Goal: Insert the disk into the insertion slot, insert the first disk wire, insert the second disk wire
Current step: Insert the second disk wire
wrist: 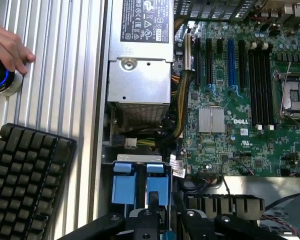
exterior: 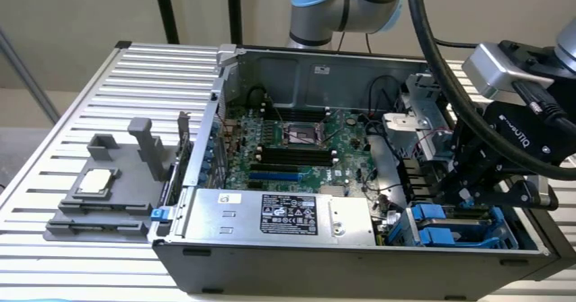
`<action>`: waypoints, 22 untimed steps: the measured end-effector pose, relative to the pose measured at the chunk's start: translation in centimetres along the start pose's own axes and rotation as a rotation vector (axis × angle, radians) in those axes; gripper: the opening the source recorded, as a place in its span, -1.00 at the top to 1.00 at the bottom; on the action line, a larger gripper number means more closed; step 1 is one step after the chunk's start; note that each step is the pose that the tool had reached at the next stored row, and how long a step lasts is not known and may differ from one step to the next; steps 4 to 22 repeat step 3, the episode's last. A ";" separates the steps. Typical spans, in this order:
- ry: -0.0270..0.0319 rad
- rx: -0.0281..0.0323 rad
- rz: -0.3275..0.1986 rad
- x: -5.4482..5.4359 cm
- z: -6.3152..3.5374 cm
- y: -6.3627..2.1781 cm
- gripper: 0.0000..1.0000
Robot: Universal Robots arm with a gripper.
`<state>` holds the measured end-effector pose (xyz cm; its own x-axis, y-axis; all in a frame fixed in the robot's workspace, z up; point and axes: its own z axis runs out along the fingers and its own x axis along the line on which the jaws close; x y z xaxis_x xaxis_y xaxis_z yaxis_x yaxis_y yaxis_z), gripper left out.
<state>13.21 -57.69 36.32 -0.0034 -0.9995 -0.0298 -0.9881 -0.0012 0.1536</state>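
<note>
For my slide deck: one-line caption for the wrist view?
Black gripper poised over blue-railed grey drive bay beside silver power-supply box.

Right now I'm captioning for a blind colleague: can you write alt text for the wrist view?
The gripper hangs over the blue-railed insertion slot of an open computer case, beside the silver power supply and green motherboard. Outside the case, a black keyboard lies on the slatted table, and a person's hand rests on a round knob.
</note>
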 end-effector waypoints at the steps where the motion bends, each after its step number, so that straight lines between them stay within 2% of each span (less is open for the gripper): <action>1: 0.0000 0.0000 0.000 0.0 0.00 0.00 0.51; 22: -0.0001 0.0000 0.000 0.0 0.00 0.00 0.51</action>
